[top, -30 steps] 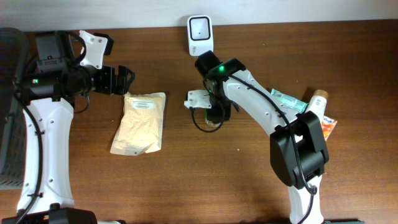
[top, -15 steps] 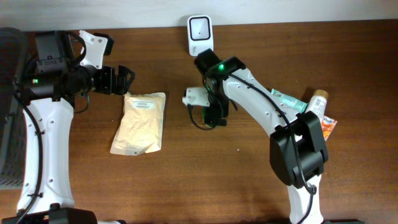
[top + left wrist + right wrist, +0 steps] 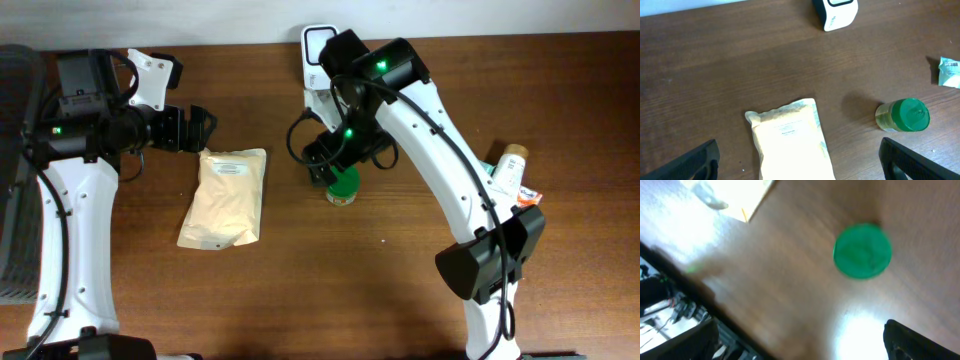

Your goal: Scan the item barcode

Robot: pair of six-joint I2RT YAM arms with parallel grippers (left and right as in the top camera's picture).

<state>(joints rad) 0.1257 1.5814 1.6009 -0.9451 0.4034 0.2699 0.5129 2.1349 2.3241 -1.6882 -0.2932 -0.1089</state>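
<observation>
The right gripper (image 3: pixel 800 341) hangs above the table w/ its fingers spread wide and nothing between them. The small clear jar with a round green lid (image 3: pixel 342 186) stands upright and free on the brown wooden table (image 3: pixel 300 300), just below that gripper and a little in front of the white box-shaped barcode scanner (image 3: pixel 836 12) at the back edge. So the jar looks put down, not held. Whether its code was read I can't tell from these views, and no beep or light is visible. The beige sealed pouch with a white label (image 3: pixel 225 195) lies flat to the left, near the left gripper (image 3: pixel 198 130), which is also fully spread and empty, just parked. At the right edge lie a tan-capped bottle (image 3: pixel 510 165), a teal-and-white packet (image 3: pixel 455 157) and an orange packet (image 3: pixel 529 205) — prob. items yet to be scanned, so I'd judge the job partway, w/ a fresh pick-up next. Vs a second ago: the right arm was low over the very spot where the jar stands, hiding it. It has since risen and swung back toward the scanner — the jar is now uncovered. Pouch, left arm and right-side items haven't shifted.
</observation>
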